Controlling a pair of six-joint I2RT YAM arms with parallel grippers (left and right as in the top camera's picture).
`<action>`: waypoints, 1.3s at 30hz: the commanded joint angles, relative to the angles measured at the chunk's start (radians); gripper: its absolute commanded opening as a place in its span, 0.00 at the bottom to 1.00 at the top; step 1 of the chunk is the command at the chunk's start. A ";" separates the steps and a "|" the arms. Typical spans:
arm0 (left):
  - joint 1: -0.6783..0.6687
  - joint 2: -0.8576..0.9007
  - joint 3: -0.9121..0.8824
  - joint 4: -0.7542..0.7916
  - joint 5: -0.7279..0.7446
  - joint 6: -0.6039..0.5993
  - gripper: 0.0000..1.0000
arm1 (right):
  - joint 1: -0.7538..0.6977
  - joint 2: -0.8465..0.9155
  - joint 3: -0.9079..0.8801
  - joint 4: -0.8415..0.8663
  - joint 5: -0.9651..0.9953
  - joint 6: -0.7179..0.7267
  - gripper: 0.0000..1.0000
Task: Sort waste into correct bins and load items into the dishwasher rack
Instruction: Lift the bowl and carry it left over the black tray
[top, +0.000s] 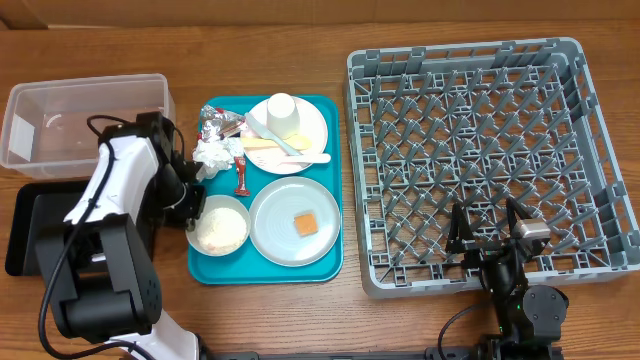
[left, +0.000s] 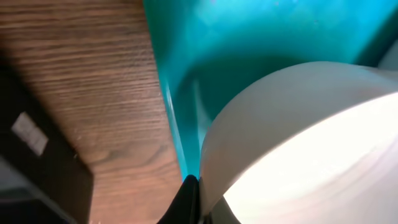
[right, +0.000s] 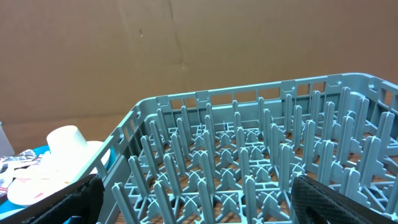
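The tray (top: 332, 150) lies between the tub (top: 20, 130) and the dishwasher rack (top: 480, 160).

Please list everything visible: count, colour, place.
rack: one, grey, right
tray: one, teal, centre
tub: one, clear, left
bin: one, black, beside tub
far plate: one, pinkish, tray
near plate: one, greyish, tray
cup: one, white, on far plate
bowl: one, white, tray
rice: some, white, in bowl
cube: one, orange, near plate
napkin: one, white, tray
foil: one, silver, tray
sachet: one, red, tray
utensils: few, yellow, pale, far plate
left gripper: shut on bowl rim
right gripper: open, by rack
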 joint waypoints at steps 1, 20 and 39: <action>-0.001 0.009 0.068 -0.039 0.029 -0.004 0.04 | -0.005 -0.012 -0.011 0.005 -0.006 -0.004 1.00; 0.215 0.006 0.478 -0.252 -0.011 -0.043 0.04 | -0.005 -0.012 -0.011 0.005 -0.006 -0.004 1.00; 0.552 0.007 0.514 -0.197 -0.391 -0.064 0.04 | -0.005 -0.012 -0.011 0.005 -0.006 -0.004 1.00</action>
